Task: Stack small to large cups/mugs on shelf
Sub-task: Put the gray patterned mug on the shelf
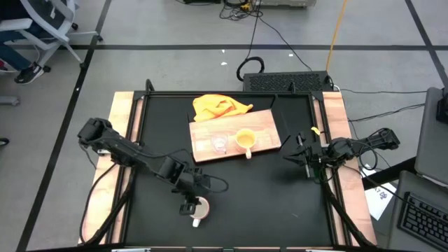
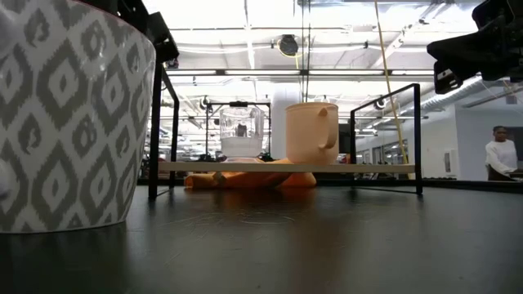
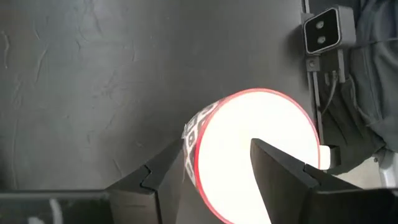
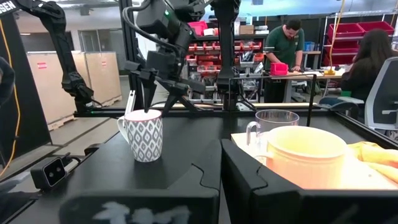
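The white patterned mug (image 1: 199, 208) stands upright on the black table near its front edge; it also shows in the right wrist view (image 4: 144, 137). My left gripper (image 3: 217, 146) is open above it, pointing down, with one finger inside the mug and one outside its wall. The wooden shelf (image 1: 266, 124) lies at the table's far middle. The clear glass cup (image 1: 220, 143) and the yellow-orange mug (image 1: 245, 138) stand on it side by side. My right gripper (image 1: 290, 155) is shut and empty at the table's right, level with the shelf. My left gripper comes from above with one finger (image 3: 280, 168) inside the white mug and the other finger (image 3: 165, 177) outside its wall (image 3: 194, 140). Whether either finger touches the wall I cannot tell. The mug stands upright on the table.
A yellow cloth (image 1: 220, 106) lies behind and partly under the shelf's far edge. A black frame (image 1: 227, 93) borders the table. A small camera (image 3: 323, 31) sits at the table's front edge near the white mug. People (image 4: 283, 43) work in the room beyond.
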You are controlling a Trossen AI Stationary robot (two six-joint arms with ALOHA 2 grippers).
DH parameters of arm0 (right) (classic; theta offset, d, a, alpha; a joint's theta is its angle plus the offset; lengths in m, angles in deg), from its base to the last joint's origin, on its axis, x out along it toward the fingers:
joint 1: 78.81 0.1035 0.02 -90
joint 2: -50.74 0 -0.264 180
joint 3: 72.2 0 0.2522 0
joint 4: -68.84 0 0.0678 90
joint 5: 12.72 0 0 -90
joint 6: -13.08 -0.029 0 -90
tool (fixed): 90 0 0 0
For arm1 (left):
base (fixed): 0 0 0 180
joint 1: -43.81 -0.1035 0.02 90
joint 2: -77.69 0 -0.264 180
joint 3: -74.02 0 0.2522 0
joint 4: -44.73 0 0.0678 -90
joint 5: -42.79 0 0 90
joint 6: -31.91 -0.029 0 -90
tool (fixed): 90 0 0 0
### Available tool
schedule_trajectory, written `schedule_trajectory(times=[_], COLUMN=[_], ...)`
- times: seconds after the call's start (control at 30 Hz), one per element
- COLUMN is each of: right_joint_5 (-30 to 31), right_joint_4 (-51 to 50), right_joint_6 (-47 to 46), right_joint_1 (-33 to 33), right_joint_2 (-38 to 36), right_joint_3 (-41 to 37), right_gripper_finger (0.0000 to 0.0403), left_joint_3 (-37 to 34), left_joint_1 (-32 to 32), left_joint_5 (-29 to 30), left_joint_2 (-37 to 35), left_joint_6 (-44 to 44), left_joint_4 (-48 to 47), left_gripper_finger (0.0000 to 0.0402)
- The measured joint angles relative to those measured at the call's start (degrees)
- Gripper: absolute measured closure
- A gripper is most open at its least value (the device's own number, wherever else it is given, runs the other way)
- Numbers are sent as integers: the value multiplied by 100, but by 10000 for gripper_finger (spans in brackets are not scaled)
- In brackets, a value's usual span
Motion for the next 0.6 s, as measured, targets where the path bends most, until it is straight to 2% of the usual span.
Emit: schedule_trajectory(times=[0.6], right_joint_5=[-13], right_joint_4=[-81], right_joint_6=[2], right_joint_1=[-2], right_joint_2=[-2], right_joint_3=[0], right_gripper_finger=[403], left_joint_3=[-153], left_joint_1=[-52], left_joint_5=[24], left_joint_2=[-2], left_joint_6=[-46], left_joint_4=[-81], left_gripper_finger=[218])
